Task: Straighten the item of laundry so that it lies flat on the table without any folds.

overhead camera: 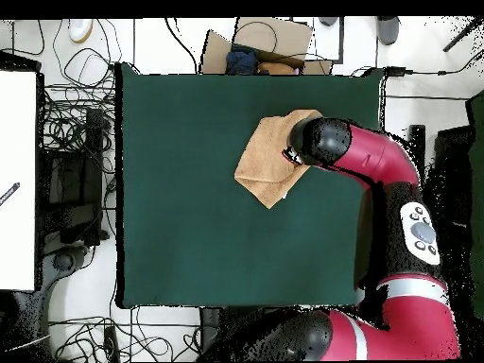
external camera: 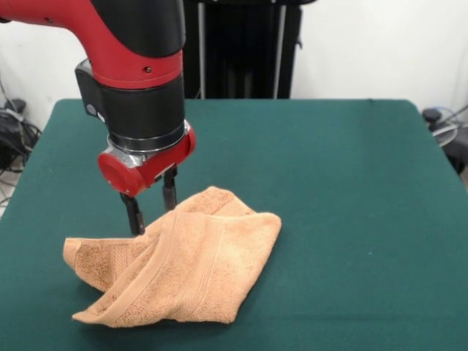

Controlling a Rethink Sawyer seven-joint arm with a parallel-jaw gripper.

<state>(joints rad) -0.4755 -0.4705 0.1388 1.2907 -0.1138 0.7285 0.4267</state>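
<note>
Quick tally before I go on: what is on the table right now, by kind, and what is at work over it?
Towel, orange-tan, folded over itself: 1
Pincer, open, fingers in the air above the towel: 1
Green table: 1
Total: 3

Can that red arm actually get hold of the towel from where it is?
Probably yes. The gripper is open, its fingers still in the air above the towel, with nothing between them on the table.
</note>
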